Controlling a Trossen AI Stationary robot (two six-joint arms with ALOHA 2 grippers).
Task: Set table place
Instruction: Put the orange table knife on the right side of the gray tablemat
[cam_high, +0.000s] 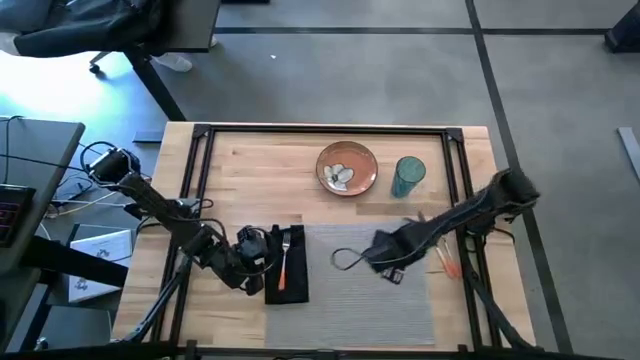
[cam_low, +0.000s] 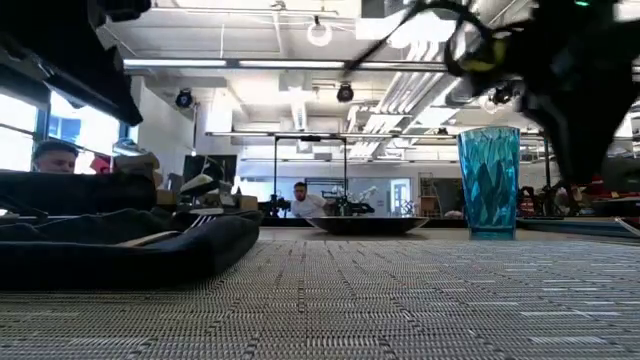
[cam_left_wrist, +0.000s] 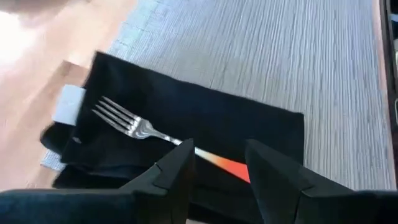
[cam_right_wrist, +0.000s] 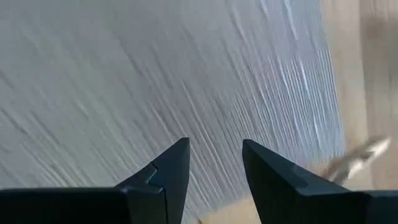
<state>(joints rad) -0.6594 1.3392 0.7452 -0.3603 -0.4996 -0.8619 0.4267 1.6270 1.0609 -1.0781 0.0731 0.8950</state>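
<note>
One placemat (cam_high: 375, 290), one black napkin (cam_high: 288, 268), one fork (cam_high: 285, 257), one plate (cam_high: 347, 167), one blue cup (cam_high: 408, 176) on the table (cam_high: 260, 170). Grey woven placemat lies at 6 o'clock; napkin on its 9 o'clock edge. Orange-handled fork lies on napkin, long axis 12–6, tines toward 12. Left gripper (cam_left_wrist: 217, 171) part open over fork handle, holding nothing. Right gripper (cam_right_wrist: 214, 165) part open, empty, over placemat.

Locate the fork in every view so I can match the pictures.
High view: fork lies on the black napkin, left of centre.
Low view: fork tines show on the napkin, left.
Left wrist view: fork above the left gripper.
Right wrist view: not in it.
Shared landmark: grey placemat.
</note>
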